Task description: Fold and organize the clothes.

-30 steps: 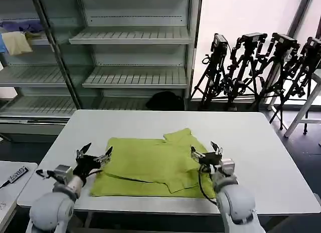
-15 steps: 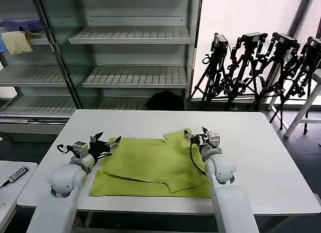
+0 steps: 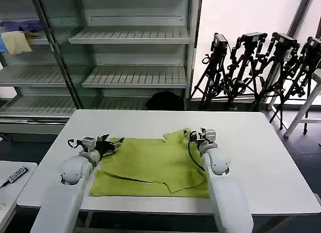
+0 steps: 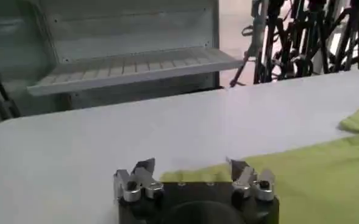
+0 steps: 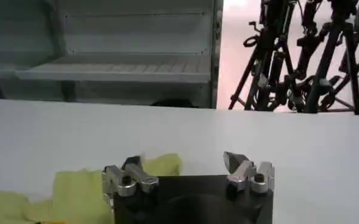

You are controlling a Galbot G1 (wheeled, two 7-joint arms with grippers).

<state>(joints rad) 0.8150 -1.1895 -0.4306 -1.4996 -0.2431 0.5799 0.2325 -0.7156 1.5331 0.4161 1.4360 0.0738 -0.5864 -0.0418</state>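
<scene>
Both wrist views show open tools (image 4: 191, 173) (image 5: 187, 169) over T-shirt (image 3: 150, 165).

Soft matt cloth, lightly creased: T-shirt (image 3: 153, 165), just short of the front edge of the table (image 3: 271, 157). Smooth white matt top on that table. Bare brushed-metal fingertips on matt black plastic bodies: left gripper (image 4: 191, 170), right gripper (image 5: 184, 163), both spread apart. Glossy white plastic shells along both arms.
</scene>
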